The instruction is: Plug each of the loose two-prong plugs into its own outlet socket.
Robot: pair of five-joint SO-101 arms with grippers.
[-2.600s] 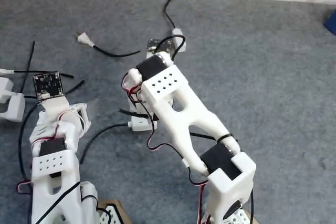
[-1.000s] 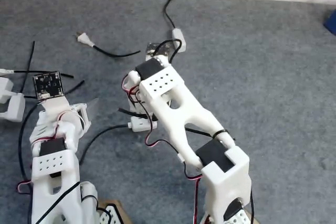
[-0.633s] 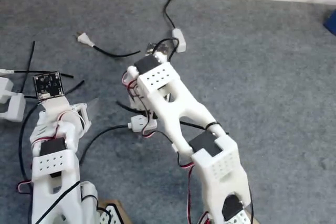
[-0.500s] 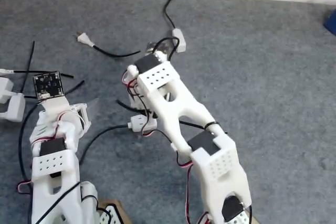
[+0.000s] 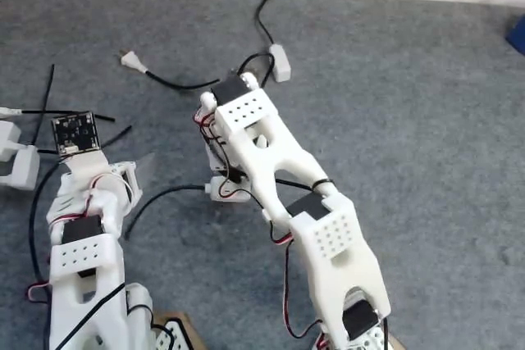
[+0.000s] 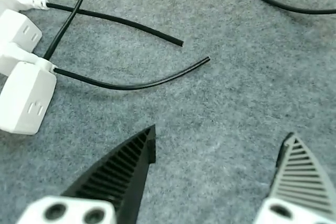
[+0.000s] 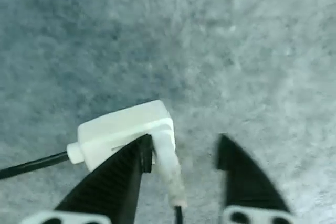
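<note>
Grey carpet (image 7: 262, 51) bears an outlet socket (image 7: 123, 127) touching the spread-apart right end effector (image 7: 185, 142).

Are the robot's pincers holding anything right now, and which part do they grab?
Nothing. The left pincer is open over carpet; the right pincer is open beside a white socket block.

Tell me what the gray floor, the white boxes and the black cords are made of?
Floor: looks like carpet or felt; gray, fuzzy, matted fibres show.
Boxes: probably hard plastic; smooth white, slightly shiny, with rounded moulded edges.
Cords: likely a rubber or soft plastic cover; smooth dull black, bending in easy curves.
</note>
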